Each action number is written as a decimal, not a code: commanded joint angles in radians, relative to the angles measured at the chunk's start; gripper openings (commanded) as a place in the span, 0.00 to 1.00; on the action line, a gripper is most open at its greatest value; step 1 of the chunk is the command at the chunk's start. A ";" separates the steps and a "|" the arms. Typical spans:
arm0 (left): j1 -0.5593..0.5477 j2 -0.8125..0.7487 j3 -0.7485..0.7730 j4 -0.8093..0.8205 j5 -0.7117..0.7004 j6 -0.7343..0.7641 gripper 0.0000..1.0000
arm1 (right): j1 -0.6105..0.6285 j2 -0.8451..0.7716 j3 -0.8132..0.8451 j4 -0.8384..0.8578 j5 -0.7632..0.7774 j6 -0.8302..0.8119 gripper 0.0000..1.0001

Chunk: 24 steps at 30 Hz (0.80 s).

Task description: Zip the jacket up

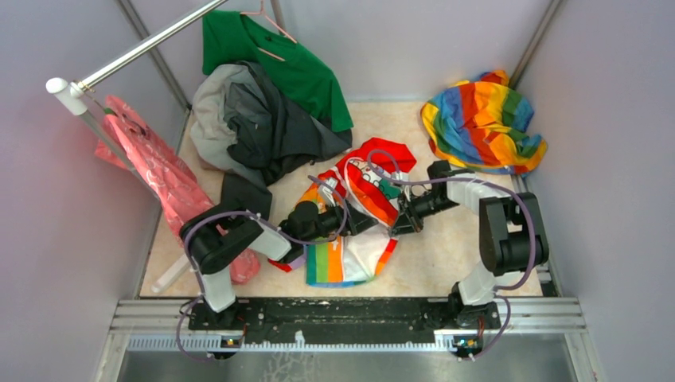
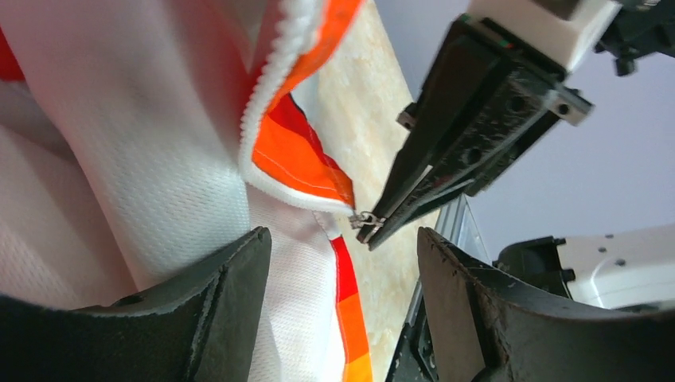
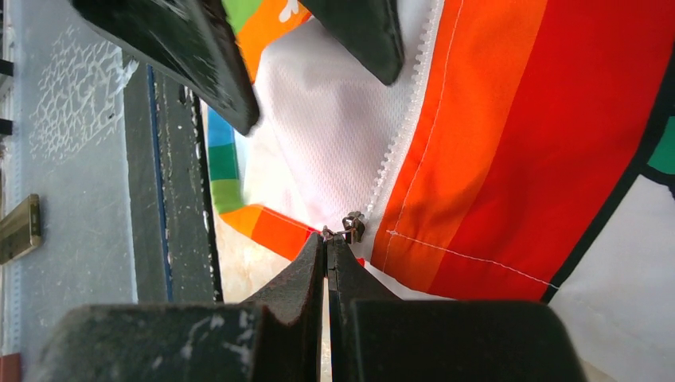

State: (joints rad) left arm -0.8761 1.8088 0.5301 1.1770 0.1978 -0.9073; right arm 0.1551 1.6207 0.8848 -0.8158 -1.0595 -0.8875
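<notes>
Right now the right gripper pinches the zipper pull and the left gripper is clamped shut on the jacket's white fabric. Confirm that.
Not quite. The left gripper is not clamped shut: the left wrist view shows its jaws standing apart, gripping nothing, with the white fabric of the jacket beside them. The right gripper does pinch the zipper pull.

Overhead camera sits high, above and behind both bases, looking down on the whole table (image 1: 454, 251) from far out. Left wrist camera peers out between the spread fingers of the left gripper (image 2: 342, 239), very tight on the zipper pull (image 2: 364, 218) just past their tips. Right wrist camera looks along the pressed-together fingers of the right gripper (image 3: 327, 243) at that same pull, and in each wrist view the other arm's fingers show beyond.
</notes>
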 commanded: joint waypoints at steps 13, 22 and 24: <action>-0.026 0.222 0.150 0.186 -0.037 -0.154 0.31 | 0.013 -0.078 0.016 -0.025 0.002 -0.112 0.00; 0.013 0.226 0.140 0.333 0.012 -0.021 0.00 | 0.014 -0.121 -0.008 -0.052 0.102 -0.195 0.00; 0.020 0.232 0.142 0.379 0.025 0.026 0.00 | 0.014 -0.122 -0.011 -0.050 0.109 -0.200 0.00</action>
State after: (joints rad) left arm -0.8730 2.0312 0.6640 1.3960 0.1883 -0.9882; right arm 0.1562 1.5368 0.8833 -0.8536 -0.9668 -1.0218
